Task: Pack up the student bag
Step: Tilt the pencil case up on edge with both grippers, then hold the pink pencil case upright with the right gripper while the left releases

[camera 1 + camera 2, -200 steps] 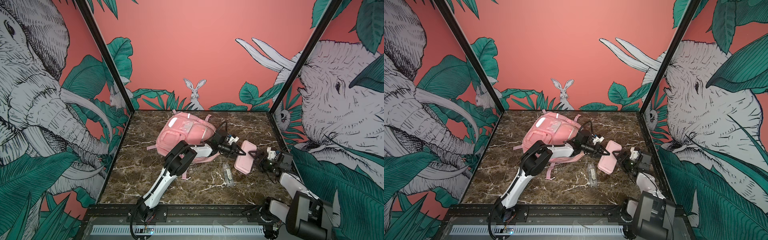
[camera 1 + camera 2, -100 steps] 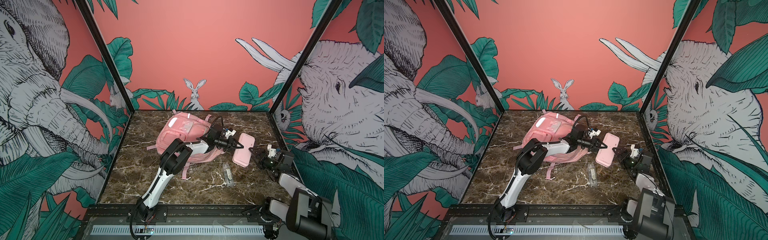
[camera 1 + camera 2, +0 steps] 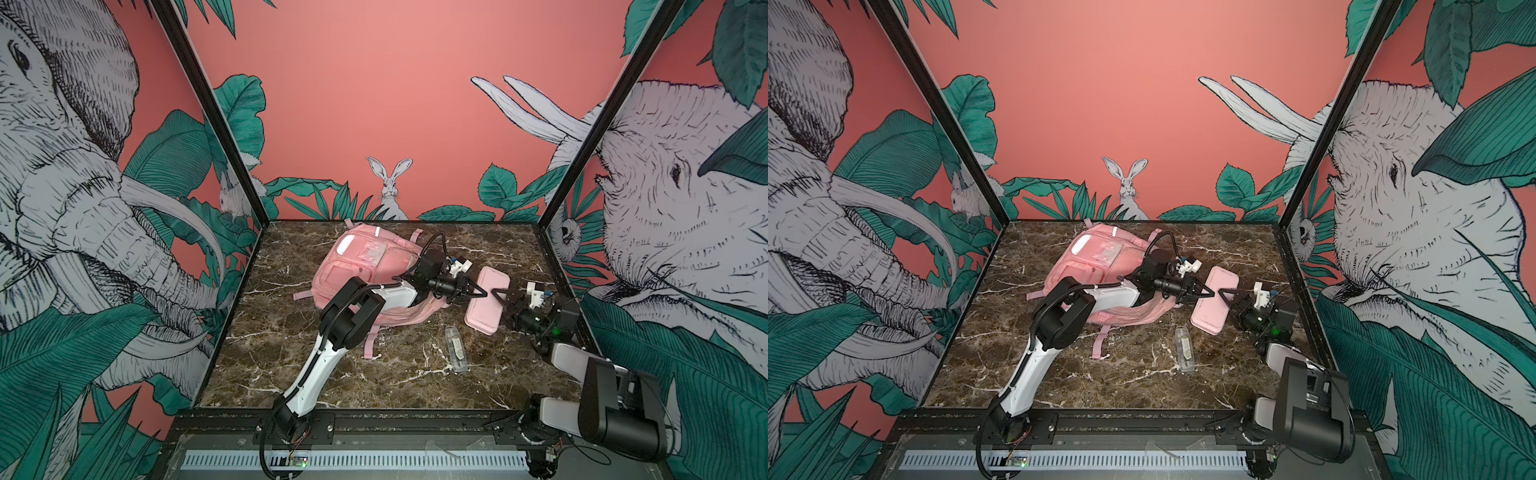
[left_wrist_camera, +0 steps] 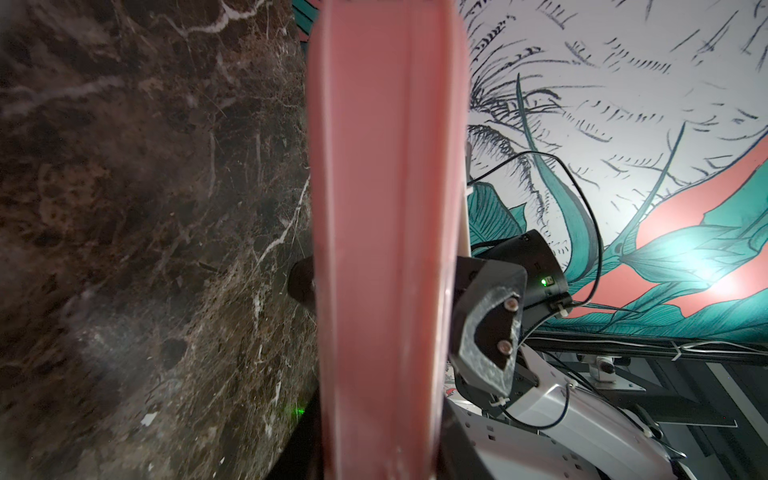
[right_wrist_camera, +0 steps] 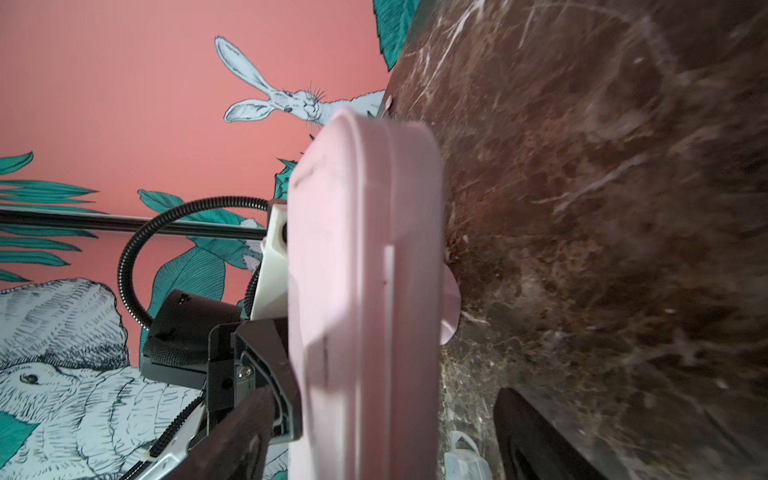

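The left jaws pinch one long edge of a flat, hard pink pencil case point(image 3: 482, 318) with rounded corners, lifting it off the table point(image 3: 395, 382). The right jaws stand wide astride the opposite edge, with a gap on one side. At 9 o'clock from the case, the student bag point(image 3: 365, 266) lies on dark, white-veined marble: soft, puffy pink fabric, zip pockets, shiny silver strips, loose straps. A clear plastic tube point(image 3: 456, 349) lies at 6 o'clock.
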{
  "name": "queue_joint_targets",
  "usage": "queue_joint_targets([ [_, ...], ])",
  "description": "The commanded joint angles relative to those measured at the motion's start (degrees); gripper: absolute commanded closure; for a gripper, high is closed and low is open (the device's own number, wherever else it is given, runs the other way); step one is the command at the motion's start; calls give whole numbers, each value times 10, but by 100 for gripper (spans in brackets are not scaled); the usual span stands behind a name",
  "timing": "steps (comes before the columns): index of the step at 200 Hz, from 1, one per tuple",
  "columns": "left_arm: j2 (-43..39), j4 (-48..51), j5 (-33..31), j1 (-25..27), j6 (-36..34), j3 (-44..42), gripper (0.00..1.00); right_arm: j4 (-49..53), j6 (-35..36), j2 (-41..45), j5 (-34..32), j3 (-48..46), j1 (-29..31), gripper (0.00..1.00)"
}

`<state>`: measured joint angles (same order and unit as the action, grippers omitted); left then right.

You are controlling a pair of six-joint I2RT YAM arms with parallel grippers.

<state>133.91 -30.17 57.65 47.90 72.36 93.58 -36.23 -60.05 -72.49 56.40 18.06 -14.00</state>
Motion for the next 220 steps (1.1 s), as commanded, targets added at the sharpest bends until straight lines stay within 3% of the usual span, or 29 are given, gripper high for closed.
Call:
queue_joint_targets([
  [1,-46,-34,12,0,9,-4,93,-57,-19,5,-7,14,14,20],
  [157,-36,-45,8,-1,24,3,92,-163,-86,-8,4,18,27,51],
  [220,-31,-63,6,-3,36,1,81,-148,-91,12,4,29,34,55],
])
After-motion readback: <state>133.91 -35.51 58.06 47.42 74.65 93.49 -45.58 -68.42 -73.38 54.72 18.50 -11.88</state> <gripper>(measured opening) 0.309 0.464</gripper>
